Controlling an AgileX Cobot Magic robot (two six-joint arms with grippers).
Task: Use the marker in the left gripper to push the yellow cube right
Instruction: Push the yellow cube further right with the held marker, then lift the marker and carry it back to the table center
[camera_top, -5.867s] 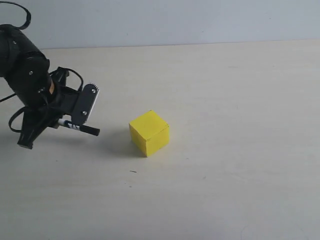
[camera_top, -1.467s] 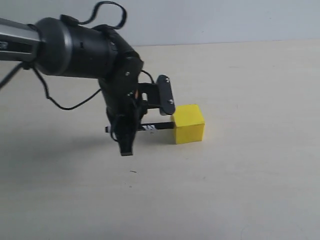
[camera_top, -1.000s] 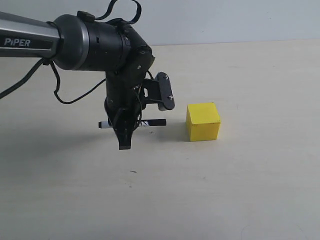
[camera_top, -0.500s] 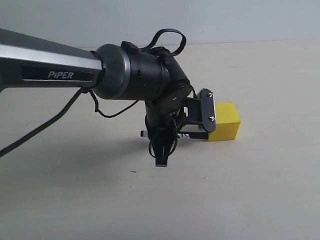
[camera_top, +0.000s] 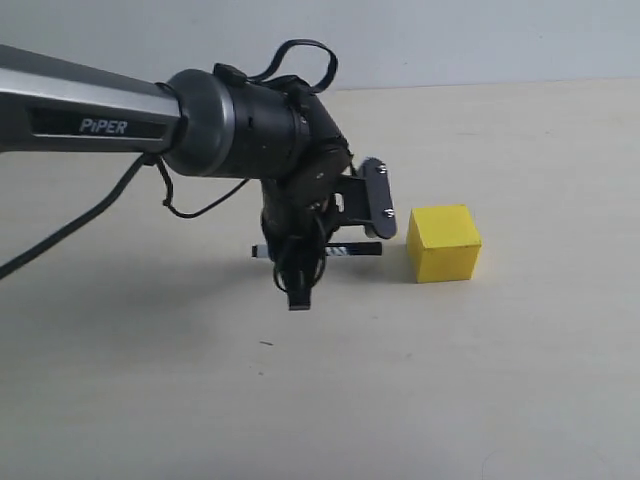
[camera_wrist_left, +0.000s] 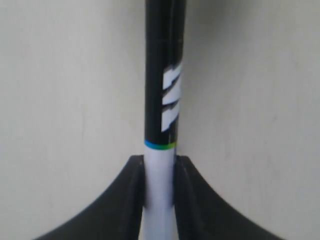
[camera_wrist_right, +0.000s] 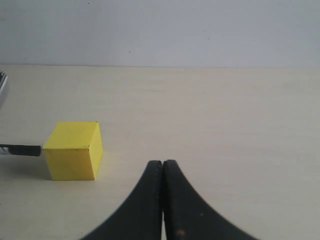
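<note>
One short gap separated the yellow cube (camera_top: 444, 243) from the rightward-pointing marker (camera_top: 365, 249), clamped in the left gripper (camera_top: 338, 252).

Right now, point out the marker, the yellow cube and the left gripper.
marker (camera_wrist_left: 158, 60), left wrist view, black barrel.
yellow cube (camera_top: 446, 260), exterior view, front face.
left gripper (camera_wrist_left: 159, 165), left wrist view, midway between fingertips.

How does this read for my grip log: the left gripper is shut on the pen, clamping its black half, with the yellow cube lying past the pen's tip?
Wrong in one point: the left gripper is shut on the pen, but its fingers clamp the white barrel, not the black half; the left wrist view shows it. The yellow cube does lie past the tip.
</note>
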